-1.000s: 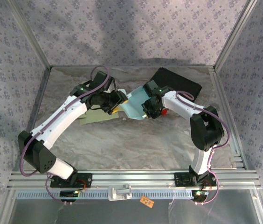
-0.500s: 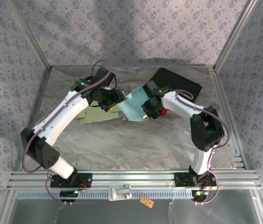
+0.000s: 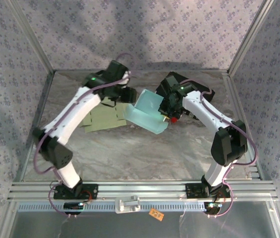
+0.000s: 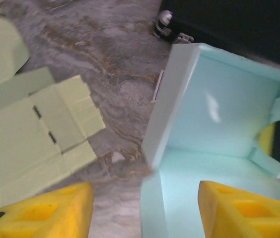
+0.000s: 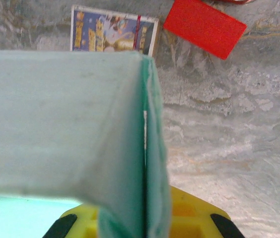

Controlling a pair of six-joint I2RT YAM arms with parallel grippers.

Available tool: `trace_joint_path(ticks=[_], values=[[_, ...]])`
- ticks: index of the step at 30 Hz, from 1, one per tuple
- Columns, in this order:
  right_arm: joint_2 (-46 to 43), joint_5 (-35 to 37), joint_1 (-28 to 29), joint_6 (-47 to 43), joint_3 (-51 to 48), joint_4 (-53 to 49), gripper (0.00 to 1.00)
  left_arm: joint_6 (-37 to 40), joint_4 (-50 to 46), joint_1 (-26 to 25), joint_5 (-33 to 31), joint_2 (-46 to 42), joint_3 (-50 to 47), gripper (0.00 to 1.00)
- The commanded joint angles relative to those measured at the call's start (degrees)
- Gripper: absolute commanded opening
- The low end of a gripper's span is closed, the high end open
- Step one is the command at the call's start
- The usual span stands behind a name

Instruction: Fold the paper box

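Observation:
The paper box [image 3: 148,112] is light blue, half folded and tilted up off the table, its open inside [image 4: 219,124] facing my left wrist camera. My right gripper [image 3: 170,113] is shut on the box's right wall [image 5: 150,163], which rises as a doubled sheet from between its yellow fingers [image 5: 189,218]. My left gripper [image 3: 129,95] stands open at the box's left side. One box wall edge [image 4: 152,198] lies between its yellow fingers [image 4: 45,213], apart from both pads.
A flat pale green cardboard blank [image 3: 104,117] lies on the marble table left of the box. A black case [image 3: 192,88] sits at the back right. A red card [image 5: 204,27] and a printed picture card [image 5: 112,35] lie on the table beyond the box's right end.
Both arms have swung toward the back of the table. The right gripper has lifted and tilted the blue box. The left gripper has come round to the box's left edge.

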Motion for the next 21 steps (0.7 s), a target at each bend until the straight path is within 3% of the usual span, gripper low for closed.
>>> trace_joint_path(ticks=[1,12,21], values=[[1.54,-3.87,-0.41,-5.55,2.84,-6.50,0.00,11.73,0.79,-3.54,-4.86,4.33,6.19,0.58],[0.38,-4.51,-0.38,-5.29,2.79,-6.06,0.00,15.99,-0.50,-7.89,-19.38,12.24,10.93,0.52],[0.27,-4.65,-0.46,-4.24,3.38,-5.32,0.00,14.92,-0.95,-8.60,-19.55,12.98,9.24,0.44]])
